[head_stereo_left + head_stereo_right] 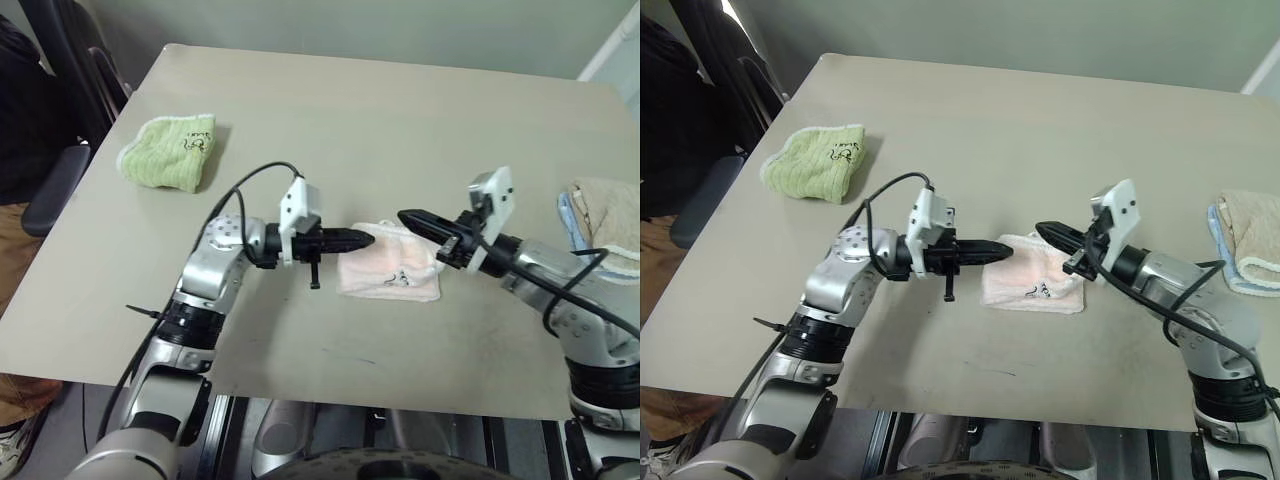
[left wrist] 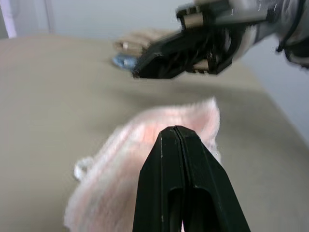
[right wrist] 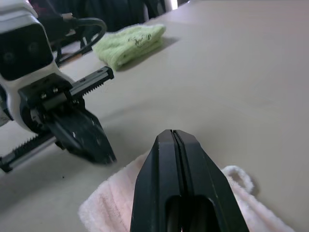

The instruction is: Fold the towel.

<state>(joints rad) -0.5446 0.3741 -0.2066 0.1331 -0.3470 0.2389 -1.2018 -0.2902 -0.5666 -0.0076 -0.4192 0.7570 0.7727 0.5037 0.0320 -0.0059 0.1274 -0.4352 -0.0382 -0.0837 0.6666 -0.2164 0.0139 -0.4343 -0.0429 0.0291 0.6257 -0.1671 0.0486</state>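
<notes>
1. Taking the pink towel (image 1: 390,271) as landmark: it lies near the front middle of the table (image 1: 400,120), already bunched into a small folded packet with its dark embroidered mark facing up and a white loop at one edge.
2. Well off to the towel's far left lies a light green towel (image 1: 170,152), folded, near the table's left edge; past that edge a dark chair (image 1: 60,130) stands by the wall.
3. Just left of the towel, the left gripper (image 1: 366,238) points level towards it, its two black fingers pressed together with nothing between them; its tip hangs over the towel's left edge, and whether it touches the cloth I cannot tell.
4. Just right of the towel, the right gripper (image 1: 405,216) points back towards the left one, fingers likewise pinched together and empty, its tip above the towel's far right corner.
5. The packet looks folded but puffy and uneven. As I judge it, the step in hand is tidying: press the closed tips down on the top layer and smooth outward, keeping the edges aligned and not dragging the packet across the table.
6. To the towel's far right, at the table's right edge, sit beige and blue towels (image 1: 600,215) in a stack.
7. The tabletop is plain matt beige, lightly scuffed near the front; a pale wall rises behind.
</notes>
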